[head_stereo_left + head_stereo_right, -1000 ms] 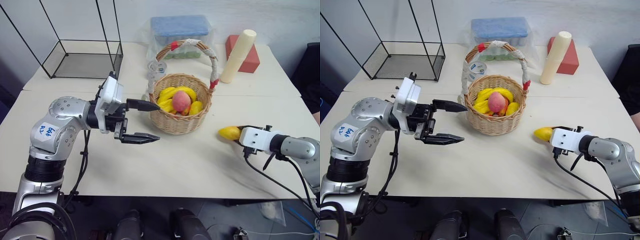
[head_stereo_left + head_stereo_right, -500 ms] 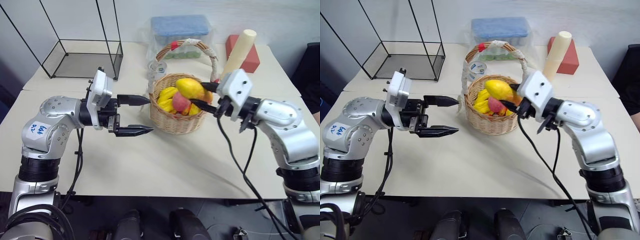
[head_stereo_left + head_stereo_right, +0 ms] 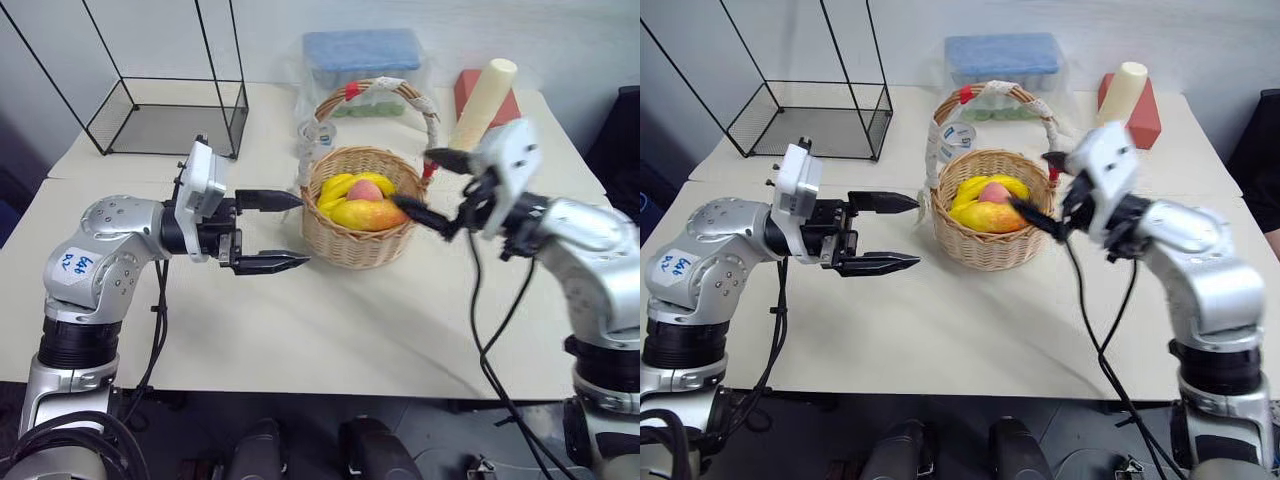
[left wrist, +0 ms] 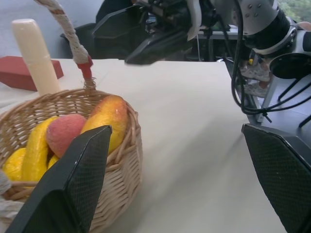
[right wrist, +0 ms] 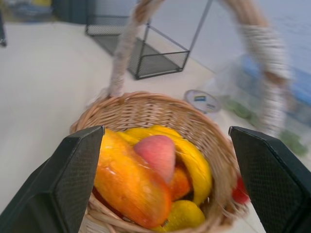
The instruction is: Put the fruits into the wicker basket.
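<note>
Fruits now all lie in the wicker basket point(image 3: 362, 222) at the centre of the frame: half a second ago the right gripper point(image 3: 432, 188) was pinching the longer yellow-orange mango point(image 3: 368, 213) above the rim, and now that mango rests across the front of the pile, next to the pinkish-red peach point(image 3: 364, 188), with more yellow fruit behind it. That gripper's two black fingers are spread wide with nothing between them, just right of the basket by the red-banded foot of the handle; whether the lower finger touches the rim is hard to say. A second ago this arm was low at the right edge of the table. The left gripper point(image 3: 277, 232) has kept its place to the left of the basket, its fingers parted and empty, pointing at the wicker wall. The basket is round, tan and tightly woven, its arched handle wrapped in white cord. The fruits look smooth and glossy. Behind stand a cream cylinder point(image 3: 481, 104) leaning on a red block point(image 3: 502, 104), a blue-lidded clear box point(image 3: 360, 53) and a black wire-frame box point(image 3: 170, 114) at the upper left, all on the pale matte table point(image 3: 350, 330) against a white wall.
</note>
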